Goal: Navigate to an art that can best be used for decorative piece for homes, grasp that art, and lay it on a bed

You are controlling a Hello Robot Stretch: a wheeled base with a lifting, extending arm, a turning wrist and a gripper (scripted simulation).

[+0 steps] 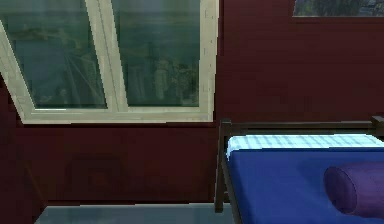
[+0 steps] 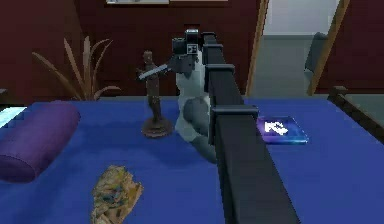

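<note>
We judged the task near its last step. The figurine (image 2: 153, 100), a small brown standing figure, was upright on its base on the blue bed (image 2: 330, 180), mid-frame in the arm side view, so it was already on the target surface. The arm (image 2: 235, 150) ran up from the bottom edge, just right of centre, prob. so the reach would end over the mattress and not over its edge. The end effector (image 2: 165, 66) sat at the figurine's upper part. We couldn't tell whether it touched the figurine or held anything, since the figurine stood on the cover right at it. Nor could we tell how its fingers were set.

A pale grey shape (image 2: 192, 115) lay btw. figurine and arm; we couldn't say what it was. On the same cover were a purple pillow (image 2: 35, 140) at far left, a tan crumpled thing (image 2: 115, 192) at lower left and a flat blue item (image 2: 280, 128) just right of the arm. A spiky plant (image 2: 80, 65) stood behind the bed at upper left.

The forward view gave the room instead. It had a big window (image 1: 110, 55) at upper left, a dark red wall (image 1: 290, 70), and the bed's dark frame post w/ a checked sheet at lower right. That told us the base was parked alongside the bed. The arm side view gave the mattress top and what lay on it.
</note>
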